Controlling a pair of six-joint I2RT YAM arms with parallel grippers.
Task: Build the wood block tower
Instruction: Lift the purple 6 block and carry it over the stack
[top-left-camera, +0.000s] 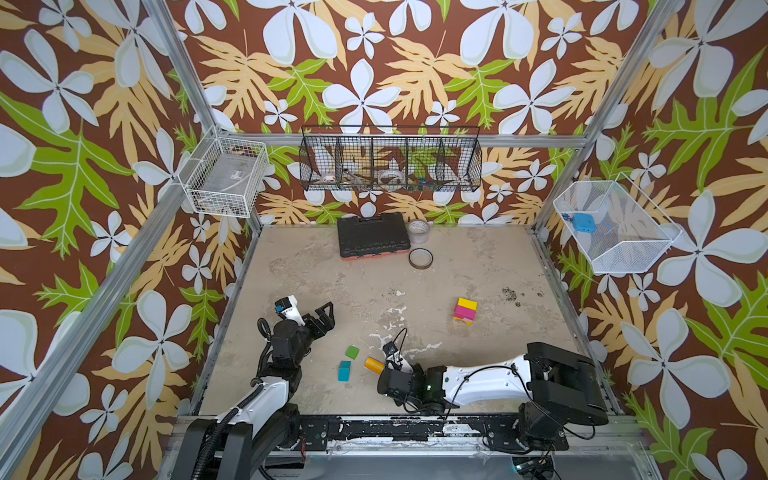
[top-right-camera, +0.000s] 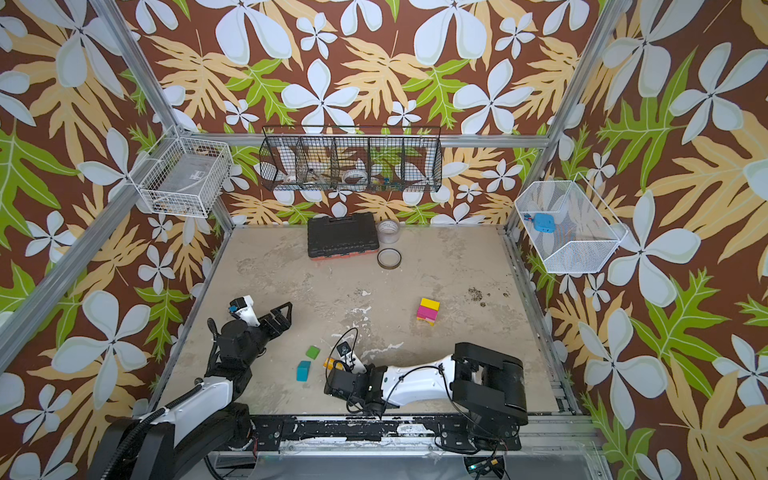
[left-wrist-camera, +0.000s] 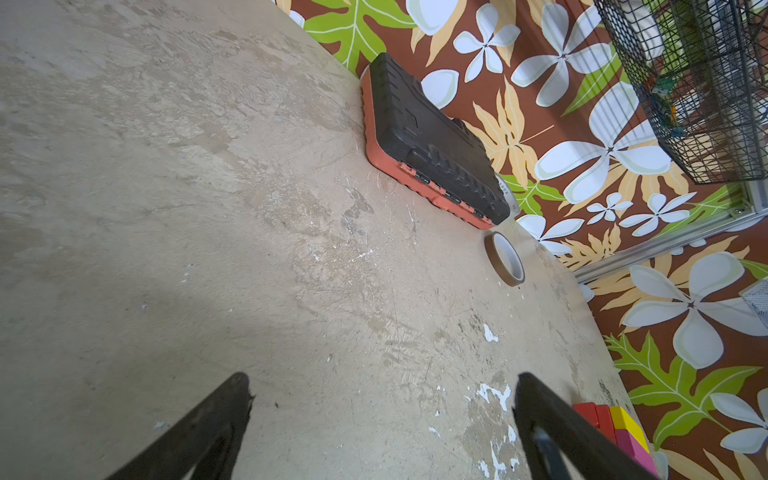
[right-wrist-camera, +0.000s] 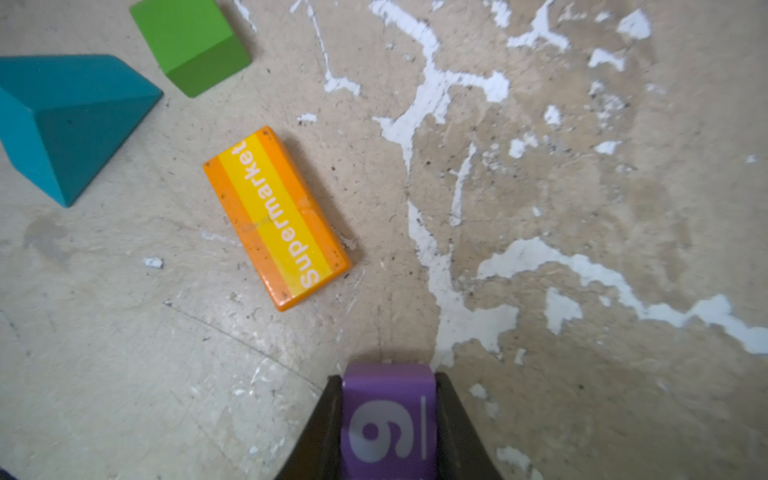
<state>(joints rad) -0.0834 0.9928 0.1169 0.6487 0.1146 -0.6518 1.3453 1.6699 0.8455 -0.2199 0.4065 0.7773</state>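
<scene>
- Right wrist view: the right gripper (right-wrist-camera: 387, 377) pinches a smooth purple cube (right-wrist-camera: 388, 419) bearing a white "9", near a flat printed orange block (right-wrist-camera: 276, 218) on the chipped table (right-wrist-camera: 582, 208).
- In a top view the cube cannot be made out; the squared yellow-over-magenta tower (top-left-camera: 465, 311) stands well apart, and the left gripper (top-left-camera: 328, 318) is spread and holds nothing.

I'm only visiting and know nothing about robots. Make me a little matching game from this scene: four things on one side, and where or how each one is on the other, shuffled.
Things
1. purple cube
2. orange block
3. tower
4. black tool case

Descriptions
A. lying flat, lettered "Supermarket"
B. at the far edge of the table
C. standing alone, yellow on top
D. gripped in the right hand

Pairs: 1-D, 2-A, 3-C, 4-B
</scene>
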